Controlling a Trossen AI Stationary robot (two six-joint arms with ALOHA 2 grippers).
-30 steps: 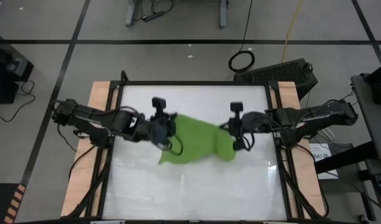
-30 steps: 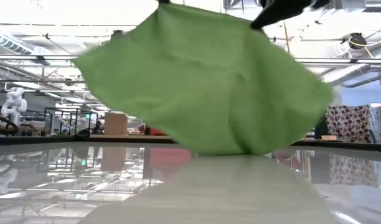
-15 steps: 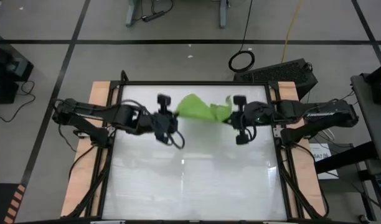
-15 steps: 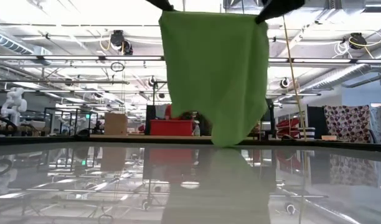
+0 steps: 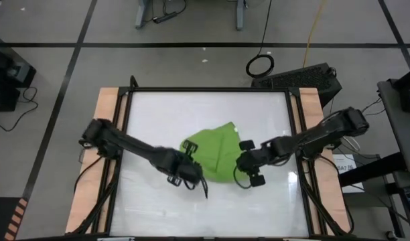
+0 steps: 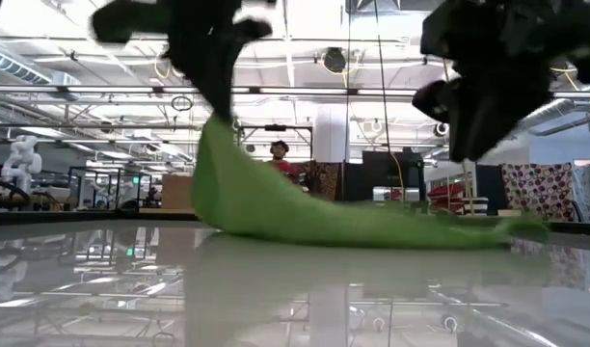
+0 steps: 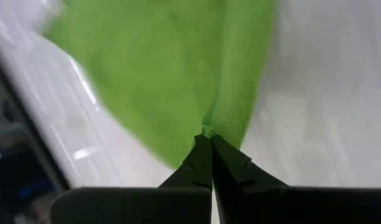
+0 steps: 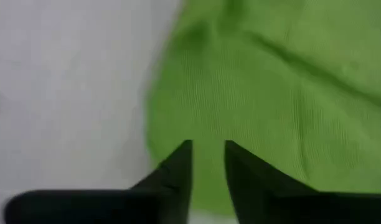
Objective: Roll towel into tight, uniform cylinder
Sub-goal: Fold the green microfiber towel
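The lime-green towel (image 5: 217, 152) lies spread, with wrinkles, on the middle of the white tabletop (image 5: 205, 207). Only its left corner is raised, which the low view shows as a peak (image 6: 214, 135). My left gripper (image 5: 189, 152) stands over that corner, shut on it. My right gripper (image 5: 240, 163) hovers open just above the towel's right end (image 6: 512, 229). Its fingertips are apart with green cloth showing between them (image 8: 208, 149), and they touch nothing. My left gripper pinches the towel's left corner (image 7: 207, 130) between its two shut fingers, only at their free ends. The fingers slant steeply down from the table's left side. The corner is lifted off the table, and the cloth slopes down from it to the part that lies flat.
A black frame (image 5: 205, 90) borders the tabletop, with wooden boards (image 5: 108, 107) along both sides. Bare white surface surrounds the towel on every side. Beyond the far edge the low view shows a workshop room with a person in red (image 6: 281, 154).
Both grippers have come down and toward the table's near edge, tipping to point more steeply down. The towel, which hung below them half a second ago, now lies on the table. My right gripper has let go of its corner; my left still holds its own.
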